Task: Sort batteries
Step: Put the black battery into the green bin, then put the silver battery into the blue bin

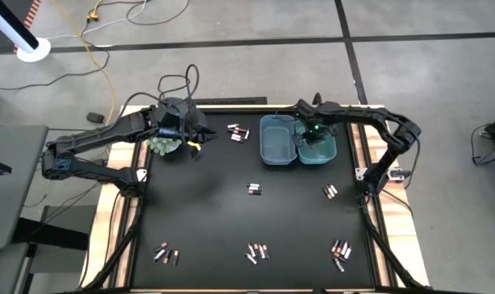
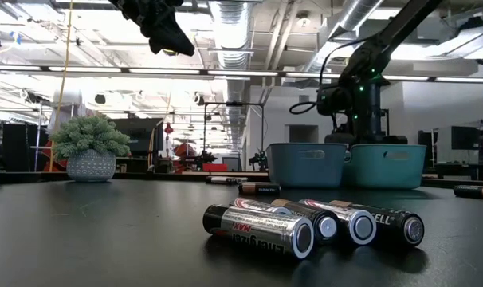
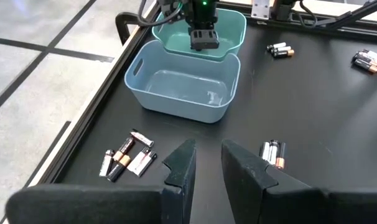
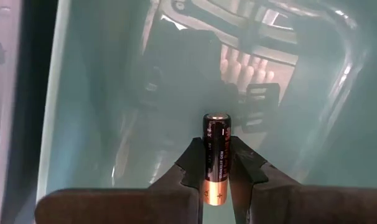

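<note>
Batteries lie in small groups on the black table [image 1: 207, 212]: at the far side [image 1: 238, 132], mid-table [image 1: 254, 189], to the right [image 1: 330, 191], and along the near edge [image 1: 257, 251]. A blue bin [image 1: 278, 139] and a teal bin [image 1: 319, 151] stand side by side at the far middle. My right gripper [image 4: 216, 155] points down into the teal bin, shut on a dark battery with a copper end [image 4: 216, 134]. My left gripper [image 3: 206, 165] hangs high over the far left of the table, open, with nothing between its fingers. My right gripper pinches the battery's long sides [image 4: 216, 171] between its two fingertips, nearer the copper end. The fingers come from above, pointing down, and the battery lies across them. It is held roughly level, dark end tipped slightly up, inside the teal bin [image 4: 101, 93]. I cannot tell whether it touches the floor.
A small potted plant [image 1: 164, 145] stands at the far left under my left arm. More battery groups lie at the near left [image 1: 166, 255] and near right [image 1: 341, 251]. The blue bin holds a small silvery thing [image 3: 213, 96]. Wooden rails edge the table.
</note>
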You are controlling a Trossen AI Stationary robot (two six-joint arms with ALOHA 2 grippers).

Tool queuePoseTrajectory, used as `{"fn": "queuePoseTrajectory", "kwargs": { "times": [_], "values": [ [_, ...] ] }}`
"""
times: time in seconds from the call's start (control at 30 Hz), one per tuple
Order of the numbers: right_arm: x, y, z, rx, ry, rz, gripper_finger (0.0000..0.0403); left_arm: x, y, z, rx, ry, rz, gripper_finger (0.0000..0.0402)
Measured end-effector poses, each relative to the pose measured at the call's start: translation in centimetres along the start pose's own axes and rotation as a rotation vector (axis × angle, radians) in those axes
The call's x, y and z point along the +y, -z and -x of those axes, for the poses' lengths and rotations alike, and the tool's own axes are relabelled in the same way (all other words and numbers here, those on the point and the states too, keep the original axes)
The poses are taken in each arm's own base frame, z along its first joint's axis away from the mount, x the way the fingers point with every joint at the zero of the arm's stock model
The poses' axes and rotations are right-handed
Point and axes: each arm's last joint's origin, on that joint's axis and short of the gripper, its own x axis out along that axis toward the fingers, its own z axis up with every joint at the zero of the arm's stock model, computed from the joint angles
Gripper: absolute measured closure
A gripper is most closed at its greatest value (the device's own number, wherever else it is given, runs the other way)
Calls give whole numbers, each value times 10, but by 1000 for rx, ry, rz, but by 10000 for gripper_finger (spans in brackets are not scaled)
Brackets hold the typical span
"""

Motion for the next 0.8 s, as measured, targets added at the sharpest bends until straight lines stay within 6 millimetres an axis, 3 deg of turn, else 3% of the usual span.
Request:
{"fn": "queuePoseTrajectory", "kwargs": {
  "times": [0.4, 0.8],
  "values": [
    [-1, 1, 10, -29, -16, 5, 308, 0, 0, 0, 0, 0, 0, 331],
    [-8, 10, 38, -88, -51, -10, 265, 0, 0, 0, -5, -1, 0, 331]
  ]
}}
